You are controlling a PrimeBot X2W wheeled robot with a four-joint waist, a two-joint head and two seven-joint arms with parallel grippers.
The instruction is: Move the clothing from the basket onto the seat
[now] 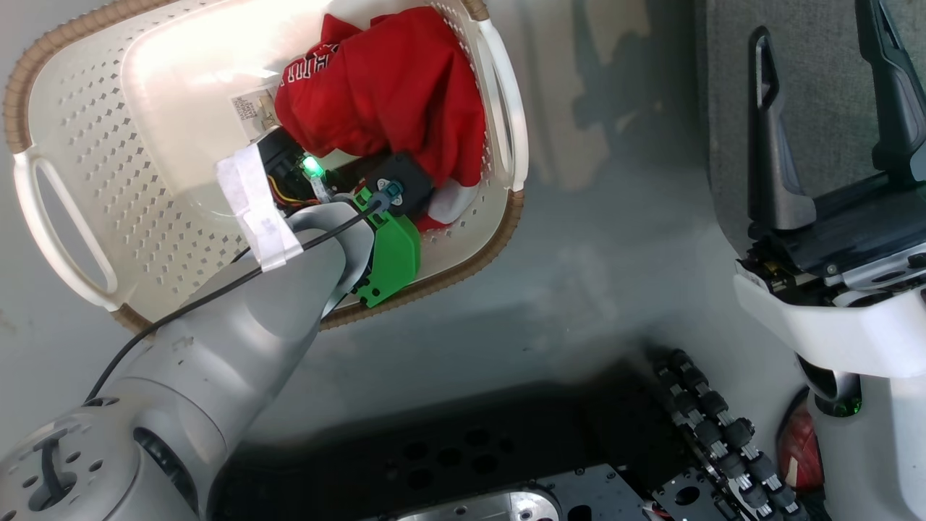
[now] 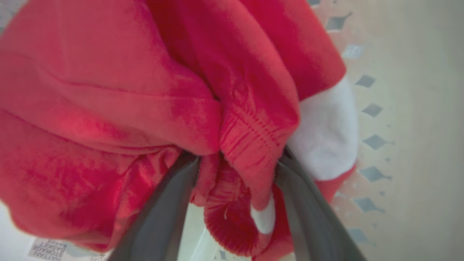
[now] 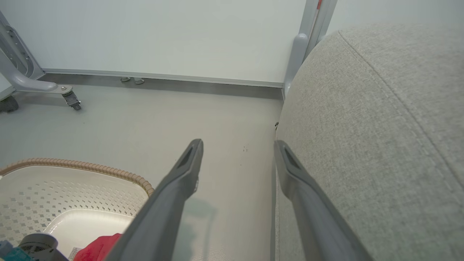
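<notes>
The clothing, a bundle of shiny red fabric with white trim, lies at the right end of the cream perforated basket on the floor. My left arm reaches down into the basket. In the left wrist view my left gripper stands open, its fingers pushed into the clothing with a gathered red fold between them and their tips hidden under the cloth. My right gripper is open and holds nothing, hovering at the edge of the light-grey seat. In the right wrist view my right gripper sits beside the seat.
Grey floor separates the basket from the seat. My black base with its roller chain is at the bottom. A wheeled stand leg and a metal post stand by the white wall. A paper label is on the basket's base.
</notes>
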